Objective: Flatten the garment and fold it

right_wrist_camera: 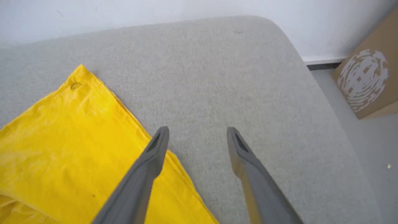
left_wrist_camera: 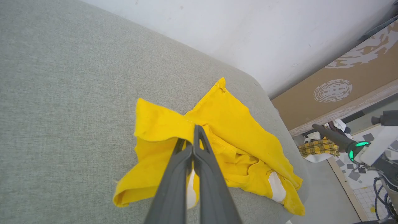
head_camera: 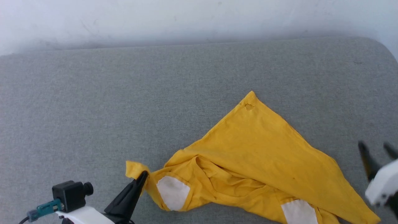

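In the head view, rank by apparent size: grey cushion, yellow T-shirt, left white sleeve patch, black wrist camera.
1. Grey fabric cushion
2. Bright yellow T-shirt
3. Left white sleeve patch and black box camera: alike, camera nearer, unranked.

place: robot test room/lab, prob. | evid: grey cloth-padded worktop w/ rounded corner, bare white wall | floor: cardboard box, heap of clothes, loose cables, patterned tiles

Grey fabric surface with a rounded corner in front of me, plain white wall behind it, brown cardboard box with white swirl print on pale grey floor to my right
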Controlling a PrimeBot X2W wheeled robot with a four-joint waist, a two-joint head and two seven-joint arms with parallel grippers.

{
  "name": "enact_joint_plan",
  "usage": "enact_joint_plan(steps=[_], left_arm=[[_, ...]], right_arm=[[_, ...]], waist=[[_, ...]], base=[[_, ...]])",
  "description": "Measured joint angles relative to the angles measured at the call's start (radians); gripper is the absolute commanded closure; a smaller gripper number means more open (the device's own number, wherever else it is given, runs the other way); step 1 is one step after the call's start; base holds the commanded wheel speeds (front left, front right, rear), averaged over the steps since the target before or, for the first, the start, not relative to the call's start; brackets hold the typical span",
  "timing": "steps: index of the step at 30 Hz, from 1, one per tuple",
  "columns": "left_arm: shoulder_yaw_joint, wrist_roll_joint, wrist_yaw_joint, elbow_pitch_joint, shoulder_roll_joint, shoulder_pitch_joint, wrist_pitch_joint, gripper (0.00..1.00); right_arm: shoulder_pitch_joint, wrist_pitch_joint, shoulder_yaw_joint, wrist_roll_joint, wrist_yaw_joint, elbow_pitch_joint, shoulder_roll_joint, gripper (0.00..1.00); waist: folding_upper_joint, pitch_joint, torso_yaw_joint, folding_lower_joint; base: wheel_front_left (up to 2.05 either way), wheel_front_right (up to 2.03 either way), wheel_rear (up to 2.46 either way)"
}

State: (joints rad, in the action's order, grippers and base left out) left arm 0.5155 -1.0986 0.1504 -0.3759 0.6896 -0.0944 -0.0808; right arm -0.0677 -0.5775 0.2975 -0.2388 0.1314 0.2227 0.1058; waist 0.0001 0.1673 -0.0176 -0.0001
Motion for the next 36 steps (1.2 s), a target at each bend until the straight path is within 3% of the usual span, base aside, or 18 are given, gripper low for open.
enact_joint_plan(steps=[7, 14, 19, 27, 28, 30, 31, 32, 36], left_arm=[[0.023, 0.011, -0.028, 0.007, -0.029, 0.055, 0.003, 1.0], [0.045, 0.026, -0.077, 0.04, -0.059, 0.129, 0.018, 1.0], [0.067, 0.028, -0.113, 0.076, -0.087, 0.187, 0.029, 1.0], [0.084, 0.031, -0.153, 0.13, -0.119, 0.235, 0.031, 1.0], [0.086, 0.031, -0.16, 0.136, -0.121, 0.239, 0.031, 1.0], [0.086, 0.031, -0.168, 0.146, -0.123, 0.245, 0.03, 1.0], [0.086, 0.031, -0.169, 0.15, -0.124, 0.246, 0.03, 1.0], [0.086, 0.031, -0.173, 0.156, -0.126, 0.248, 0.03, 1.0], [0.084, 0.027, -0.177, 0.174, -0.132, 0.257, 0.026, 1.0]], right_arm=[[0.314, -0.039, -0.155, 0.009, 0.0, 0.047, 0.081, 0.0], [0.577, -0.111, -0.272, 0.035, 0.0, -0.184, 0.069, 0.0], [0.652, -0.238, -0.375, 0.031, 0.0, -0.346, 0.11, 0.0], [0.694, -0.321, -0.463, -0.012, 0.0, -0.455, 0.179, 0.0], [0.694, -0.332, -0.473, -0.022, 0.0, -0.463, 0.181, 0.04], [0.703, -0.361, -0.479, -0.043, 0.0, -0.465, 0.191, 0.93], [0.711, -0.382, -0.485, -0.055, 0.0, -0.464, 0.198, 0.93], [0.718, -0.4, -0.492, -0.069, 0.0, -0.461, 0.204, 1.0], [0.726, -0.397, -0.502, -0.081, 0.0, -0.445, 0.212, 1.0]], waist=[[0.0, 0.048, 0.025, 0.0002], [0.0, 0.122, 0.06, 0.0003], [-0.0001, 0.172, 0.103, 0.0004], [0.0, 0.234, 0.179, 0.0002], [0.0, 0.241, 0.186, 0.0002], [-0.0001, 0.253, 0.198, 0.0], [0.0, 0.259, 0.204, 0.0], [0.0, 0.263, 0.208, 0.0], [-0.0001, 0.27, 0.213, 0.0001]], base=[[0.0, 0.0, 0.0], [0.0, 0.0, 0.0], [0.0, 0.0, 0.0], [0.0, 0.0, 0.0], [0.0, 0.0, 0.0], [0.0, 0.0, 0.0], [0.0, 0.0, 0.0], [0.0, 0.0, 0.0], [0.0, 0.0, 0.0]])
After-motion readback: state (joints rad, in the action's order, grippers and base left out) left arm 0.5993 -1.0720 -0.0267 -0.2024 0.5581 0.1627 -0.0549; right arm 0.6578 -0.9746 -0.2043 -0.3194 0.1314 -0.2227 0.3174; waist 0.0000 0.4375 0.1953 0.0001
